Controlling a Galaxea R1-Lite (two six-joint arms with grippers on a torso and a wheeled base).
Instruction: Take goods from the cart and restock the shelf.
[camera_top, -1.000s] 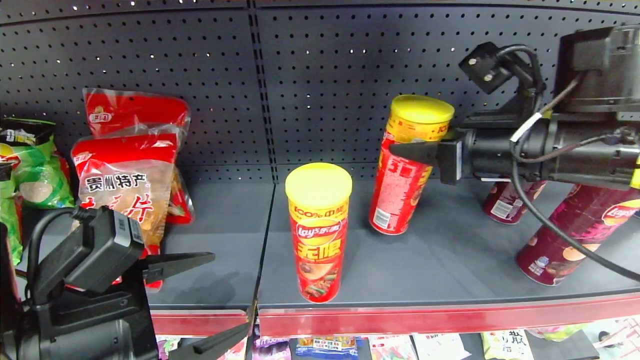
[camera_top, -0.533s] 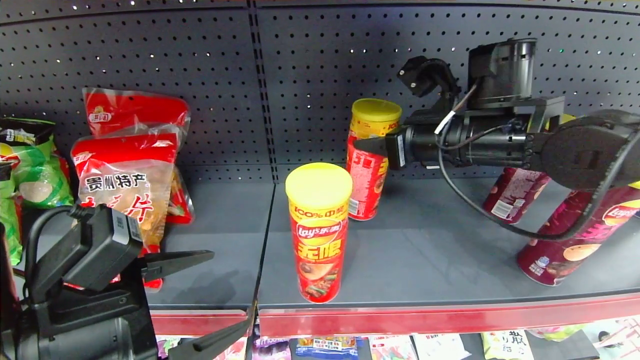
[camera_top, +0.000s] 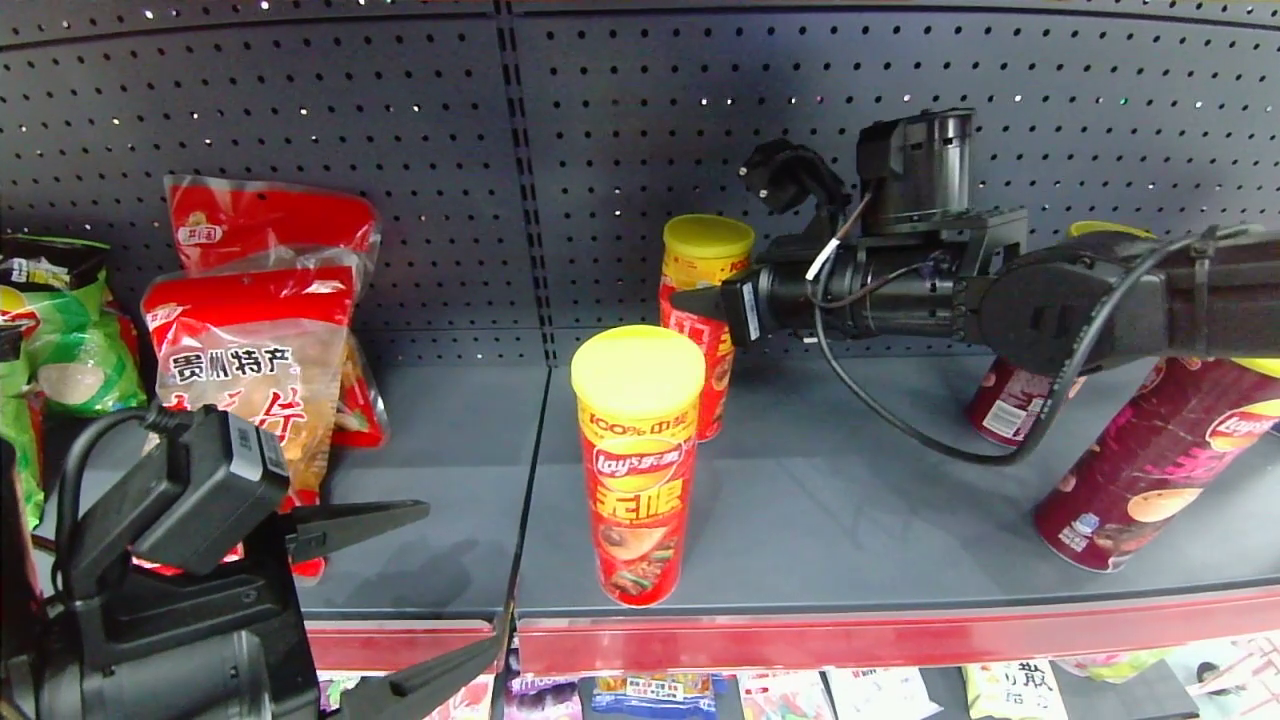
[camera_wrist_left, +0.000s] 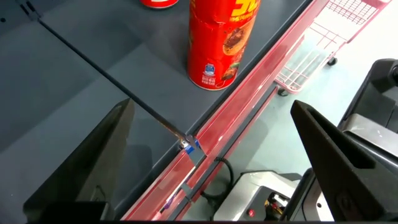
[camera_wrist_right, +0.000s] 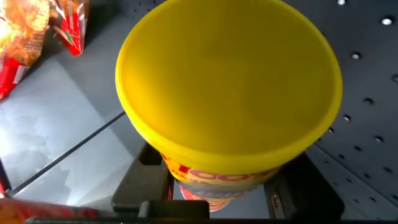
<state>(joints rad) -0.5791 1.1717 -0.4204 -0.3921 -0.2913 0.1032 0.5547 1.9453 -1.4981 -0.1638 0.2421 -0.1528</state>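
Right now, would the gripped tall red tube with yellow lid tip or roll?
Probably tippy: the tall red yellow-lidded tube is narrow for its height. Round, so likely rolls if toppled. Seems stiff, undented in the right gripper.

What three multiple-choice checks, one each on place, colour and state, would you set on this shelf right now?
1. Where is the held can in the right gripper relative to the front can?
A. Behind it, nearer the pegboard
B. Ahead of it, at the shelf lip
C. On the shelf below

2. What colour is the held can's lid?
A. Red
B. Yellow
C. Purple

3. How is the left gripper?
A. Shut on a bag
B. Shut, empty
C. Open, empty

Answers:
1 A: the head view shows it partly hidden behind the front can, close to the pegboard.
2 B: the right wrist view looks down on a yellow lid.
3 C: its fingers stand wide apart with nothing between them.
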